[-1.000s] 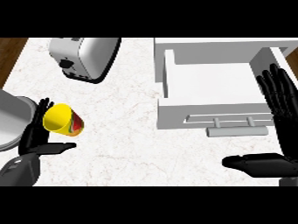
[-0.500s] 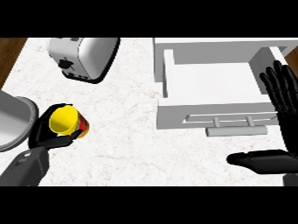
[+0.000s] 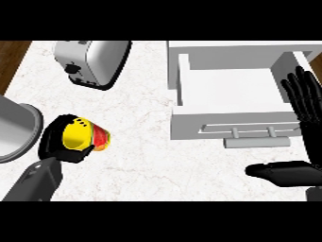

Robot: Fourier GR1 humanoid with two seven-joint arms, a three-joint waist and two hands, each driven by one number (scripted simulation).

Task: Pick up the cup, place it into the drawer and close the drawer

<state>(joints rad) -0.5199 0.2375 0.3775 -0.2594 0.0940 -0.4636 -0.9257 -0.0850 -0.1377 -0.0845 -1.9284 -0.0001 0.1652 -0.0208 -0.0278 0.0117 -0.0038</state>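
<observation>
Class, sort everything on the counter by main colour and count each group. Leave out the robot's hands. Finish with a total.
Yellow: 1, the cup
Silver: 2, the toaster and the pot
White: 1, the drawer
Total: 4

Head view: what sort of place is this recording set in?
Most likely a kitchen counter. A toaster stands on a pale marbled countertop, next to an open white drawer with a bar handle, and the left hand is curled round a yellow cup. Wood floor shows at the edges.
</observation>
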